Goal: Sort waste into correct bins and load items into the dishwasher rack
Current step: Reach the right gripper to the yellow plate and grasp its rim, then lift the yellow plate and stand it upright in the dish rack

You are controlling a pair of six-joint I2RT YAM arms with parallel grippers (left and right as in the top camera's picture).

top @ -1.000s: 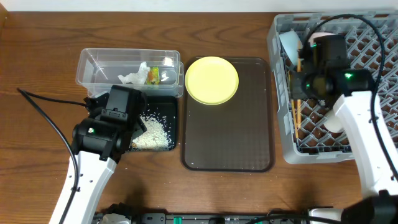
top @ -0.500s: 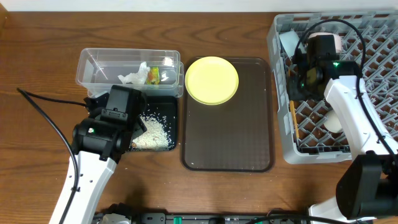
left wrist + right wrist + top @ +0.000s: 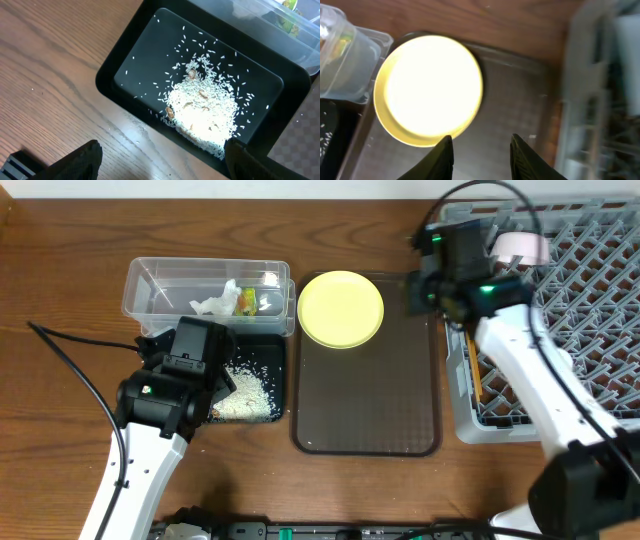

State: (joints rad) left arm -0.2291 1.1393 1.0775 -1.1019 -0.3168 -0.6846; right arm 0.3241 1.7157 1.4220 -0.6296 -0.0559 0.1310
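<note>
Four containers share the desk. Largest is the large grey plastic lattice rack (image 3: pixel 600 280) at the right, with a pair of thin wooden chopsticks (image 3: pixel 476 375) lying inside it. Just beside it sits the flat brown serving tray (image 3: pixel 370 400). At the left are the clear rectangular plastic tub (image 3: pixel 160 290) and, just beside it, the shallow black rectangular tray (image 3: pixel 135 65).

The round yellow plate (image 3: pixel 341 309) lies flat on the brown tray's far end. My right fingers (image 3: pixel 445 157) hover at its rim, spread apart and holding nothing. I judge that loading this plate is the step in hand. Since it lies flat, I would lower one finger outside the lip on the rack side and the other inside the well. I would then pinch firmly and tip the plate upright to slot it between pegs.

My left fingers (image 3: pixel 75 162), also spread and empty, hang by the black tray's edge, near the loose white rice grains (image 3: pixel 202 112). The crumpled white tissue (image 3: pixel 212 304) and small green-and-orange snack wrapper (image 3: pixel 246 301) sit in the tub. I can read no print on the wrapper or anywhere else.
</note>
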